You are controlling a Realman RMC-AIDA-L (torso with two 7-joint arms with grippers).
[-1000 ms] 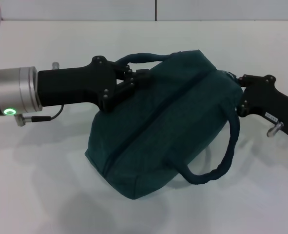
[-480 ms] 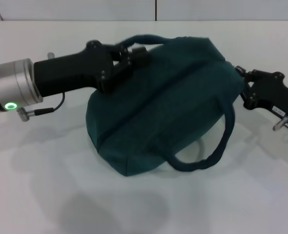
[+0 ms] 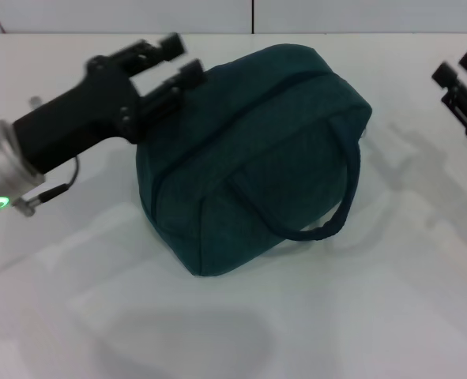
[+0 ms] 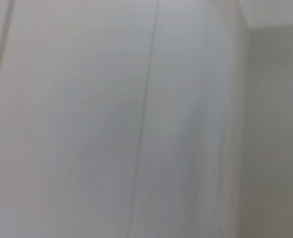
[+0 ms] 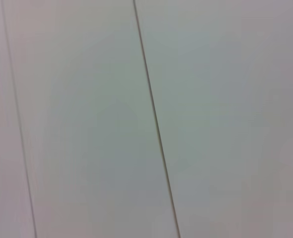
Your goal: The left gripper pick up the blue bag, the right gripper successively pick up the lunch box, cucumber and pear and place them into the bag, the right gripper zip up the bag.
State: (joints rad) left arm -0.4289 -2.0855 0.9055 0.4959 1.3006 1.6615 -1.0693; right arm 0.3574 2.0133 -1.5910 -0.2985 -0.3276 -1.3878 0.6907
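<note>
The blue bag (image 3: 249, 142) lies on the white table (image 3: 391, 316) in the head view, its top seam closed and one loop handle (image 3: 345, 197) hanging down its near side. My left gripper (image 3: 179, 58) is open just off the bag's far-left corner, with nothing between its fingers. At the right edge of the view my right gripper (image 3: 457, 66) is open too, well away from the bag. The lunch box, cucumber and pear are out of view. Both wrist views show only pale flat surfaces with thin seams.
A wall with a dark vertical seam (image 3: 253, 16) runs along the back of the table. Bare tabletop lies in front of the bag and on both sides of it.
My left gripper has let go of the far handle and drawn back to the left. My right gripper has left the bag's end and pulled away to the right. The bag has settled lower.
</note>
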